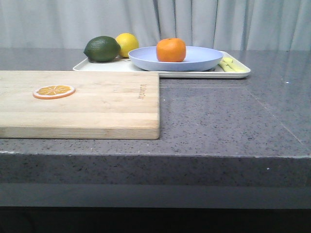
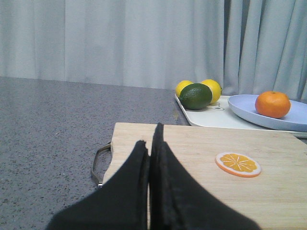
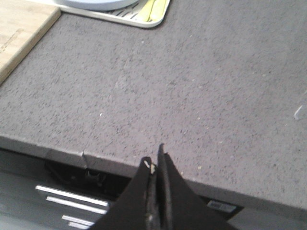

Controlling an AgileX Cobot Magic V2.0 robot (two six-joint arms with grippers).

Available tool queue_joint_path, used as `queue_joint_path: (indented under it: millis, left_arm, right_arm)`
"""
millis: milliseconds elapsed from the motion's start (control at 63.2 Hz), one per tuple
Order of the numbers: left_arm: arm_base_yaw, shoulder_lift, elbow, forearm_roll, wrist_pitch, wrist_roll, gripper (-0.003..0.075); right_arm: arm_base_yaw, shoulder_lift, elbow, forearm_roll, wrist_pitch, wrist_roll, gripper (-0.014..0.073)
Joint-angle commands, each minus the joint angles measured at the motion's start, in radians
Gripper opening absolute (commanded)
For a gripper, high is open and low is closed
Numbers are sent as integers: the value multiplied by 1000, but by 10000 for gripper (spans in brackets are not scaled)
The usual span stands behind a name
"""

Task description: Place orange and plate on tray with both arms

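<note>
Grey curtains close off the back of the scene, and a speckled grey countertop [image 1: 218, 121] carries everything. Ordered by size: the wooden cutting board [image 1: 77, 104], the tray [image 1: 233, 74], the plate [image 1: 194, 59], the orange [image 1: 171, 50], then a green fruit [image 1: 102, 49], a lemon [image 1: 127, 43] and an orange slice [image 1: 54, 91].

You will find the left gripper [image 2: 152, 143] with its jaws pressed together and nothing between them, low over the near end of the board. The slice lies just ahead of those jaws and to one side. The tray sits well beyond them, with the plate resting on it and the orange resting in the plate.

The right gripper [image 3: 154, 165] also has its jaws pressed together, empty, over the counter's near edge; the tray corner is far ahead.

Judged from this layout, the placement appears complete. Avoid any further forward reach: an arm could knock the plate and roll the orange out.
</note>
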Motion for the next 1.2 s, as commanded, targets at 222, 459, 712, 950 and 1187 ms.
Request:
queue_joint_path:
  millis: [222,459,712,950,1187]
  left_arm:
    - [-6,-19,25,-10,-86,-8,-20]
    - [-6,-19,25,-10,-86,-8,-20]
    - [-6,-17,25,-10,-86,-8,-20]
    - [-6,-17,25,-10,-86,-8,-20]
    - [-6,-17,25,-10,-86,-8,-20]
  right_arm:
    - [-10,-153,321,0,-586,-5,-118]
    - [-10,-260,536,7,-775,-5,-118]
    - [-10,-267,622,9,-880,-5,-118]
    - [-10,-267,622,9,-878,-5,-118]
    - [-10,-267,622,9,-894,-5,-118]
